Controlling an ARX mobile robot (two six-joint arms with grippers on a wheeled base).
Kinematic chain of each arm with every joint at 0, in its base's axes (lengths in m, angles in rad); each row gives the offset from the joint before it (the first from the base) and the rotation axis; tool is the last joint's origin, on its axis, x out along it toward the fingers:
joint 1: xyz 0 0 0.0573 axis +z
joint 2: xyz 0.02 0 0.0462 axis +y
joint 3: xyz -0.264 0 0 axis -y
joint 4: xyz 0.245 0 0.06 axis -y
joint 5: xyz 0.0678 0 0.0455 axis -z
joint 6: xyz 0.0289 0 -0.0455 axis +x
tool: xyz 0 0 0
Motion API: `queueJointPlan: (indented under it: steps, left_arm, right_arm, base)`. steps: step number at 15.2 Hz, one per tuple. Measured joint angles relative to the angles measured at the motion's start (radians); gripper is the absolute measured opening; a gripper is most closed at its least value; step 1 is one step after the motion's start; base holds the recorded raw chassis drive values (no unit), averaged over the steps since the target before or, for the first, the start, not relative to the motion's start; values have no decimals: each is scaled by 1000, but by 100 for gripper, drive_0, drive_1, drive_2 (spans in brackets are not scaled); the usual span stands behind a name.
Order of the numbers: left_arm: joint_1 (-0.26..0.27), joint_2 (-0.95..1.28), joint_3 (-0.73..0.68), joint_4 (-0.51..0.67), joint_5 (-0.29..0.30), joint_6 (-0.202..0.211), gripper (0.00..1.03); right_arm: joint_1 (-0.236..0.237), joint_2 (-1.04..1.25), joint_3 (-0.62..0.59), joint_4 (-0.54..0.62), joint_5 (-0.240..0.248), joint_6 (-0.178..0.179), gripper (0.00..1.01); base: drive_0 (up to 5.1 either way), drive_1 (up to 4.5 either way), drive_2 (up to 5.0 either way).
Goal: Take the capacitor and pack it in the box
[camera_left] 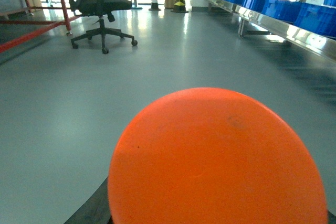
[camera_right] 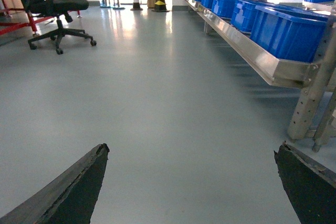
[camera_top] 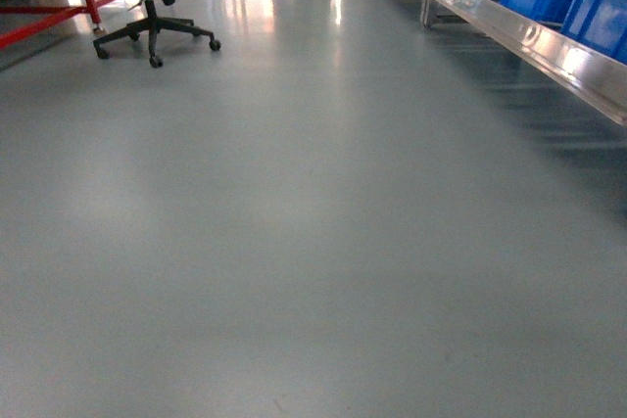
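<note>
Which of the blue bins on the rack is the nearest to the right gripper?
The bin at the near end of the rack, by the grey post; it looks largest, and the others line up behind it toward the far wall.

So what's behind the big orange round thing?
Behind the capacitor lies grey floor, a black office chair and blue bins. The floor right behind it is hidden.

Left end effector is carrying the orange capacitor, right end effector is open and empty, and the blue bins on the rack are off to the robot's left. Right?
Not quite. The blue bins sit on the metal rack to the robot's right, not its left; the head view and the right wrist view both show this. The rest holds: the orange capacitor fills the left wrist view at the left end effector, and the right end effector is open and empty.
</note>
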Motion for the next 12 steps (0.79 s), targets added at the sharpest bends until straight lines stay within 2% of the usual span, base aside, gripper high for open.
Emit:
queueJointPlan:
  steps: [12]
  left_arm:
    - [0,0,0,-2,-1,0,44]
  right_arm:
    - [0,0,0,-2,-1,0,98]
  base:
    - [-498,243,243]
